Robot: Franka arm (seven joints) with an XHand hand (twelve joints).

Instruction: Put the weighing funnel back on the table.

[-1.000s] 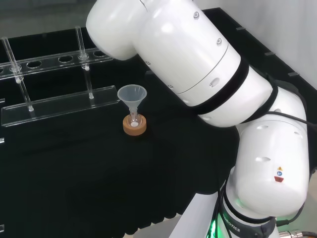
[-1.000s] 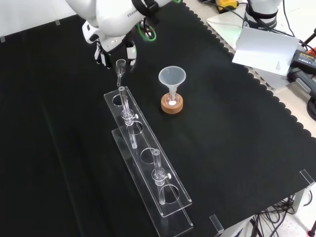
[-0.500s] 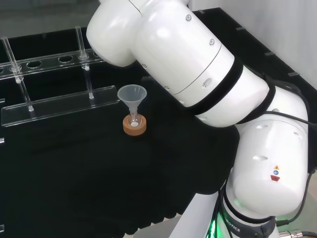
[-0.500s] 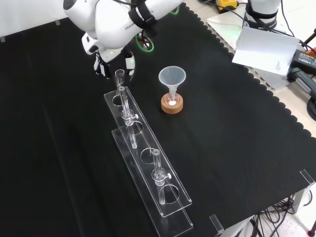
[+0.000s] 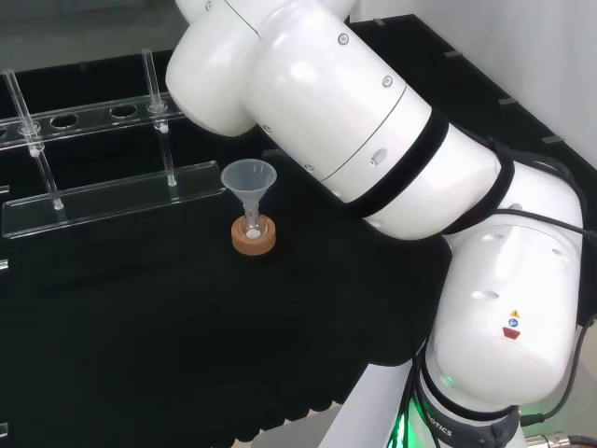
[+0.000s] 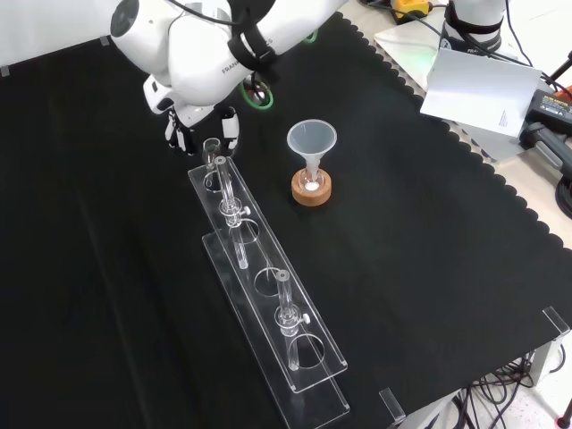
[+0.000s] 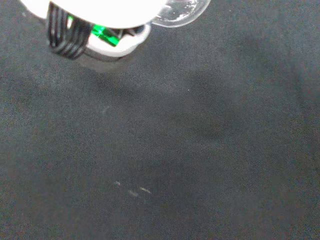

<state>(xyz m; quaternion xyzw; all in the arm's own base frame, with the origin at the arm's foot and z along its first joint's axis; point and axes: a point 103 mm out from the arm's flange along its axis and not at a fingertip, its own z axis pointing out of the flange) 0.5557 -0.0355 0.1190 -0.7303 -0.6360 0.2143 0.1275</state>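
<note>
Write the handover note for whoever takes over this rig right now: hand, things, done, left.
Hand: the robot hand is shut on the weighing funnel, at the far end of the clear rack in the front view. I cannot tell whether the piece touches the rack.
Things: the big funnel stands in its small flask on the cork ring, right of the rack in the front view and apart from the hand.
Done: the weighing funnel is in hand, not yet on the table.
Left: lay it on bare black cloth away from the rack, release, then withdraw.
</note>
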